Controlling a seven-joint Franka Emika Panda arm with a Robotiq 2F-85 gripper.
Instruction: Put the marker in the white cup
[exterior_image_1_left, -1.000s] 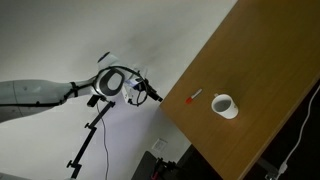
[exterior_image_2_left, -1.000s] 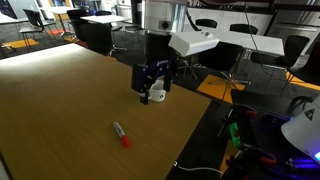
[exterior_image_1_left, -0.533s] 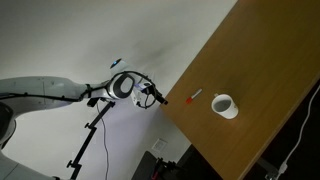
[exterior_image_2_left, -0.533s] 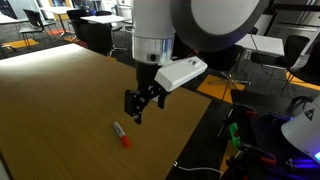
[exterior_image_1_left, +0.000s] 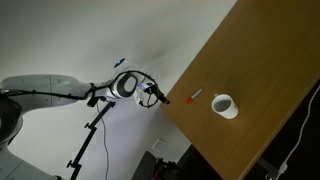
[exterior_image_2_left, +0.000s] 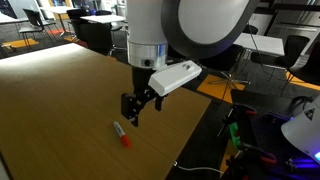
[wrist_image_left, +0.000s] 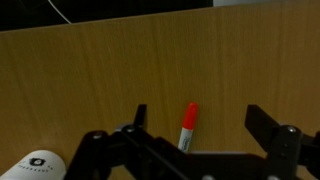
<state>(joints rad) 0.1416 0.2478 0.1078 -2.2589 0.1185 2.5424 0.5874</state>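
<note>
The marker (wrist_image_left: 187, 126), pale with a red-orange cap, lies flat on the brown table (wrist_image_left: 90, 70). It also shows in both exterior views (exterior_image_1_left: 193, 97) (exterior_image_2_left: 120, 133). My gripper (wrist_image_left: 195, 112) is open and hovers over the marker, with one dark finger on each side of it. In the exterior views the gripper (exterior_image_2_left: 130, 108) (exterior_image_1_left: 160, 96) hangs well above the table and does not touch the marker. The white cup (exterior_image_1_left: 224, 105) stands upright a short way beyond the marker. The arm hides it in the exterior view that shows the office.
The table edge (exterior_image_2_left: 190, 140) runs close to the marker. Office chairs and desks (exterior_image_2_left: 290, 50) stand behind. A black tripod (exterior_image_1_left: 90, 135) stands under the arm and cables (exterior_image_1_left: 298, 140) hang past the table's far side.
The gripper has moved a little sideways and come down over the marker. The marker and cup have not moved.
</note>
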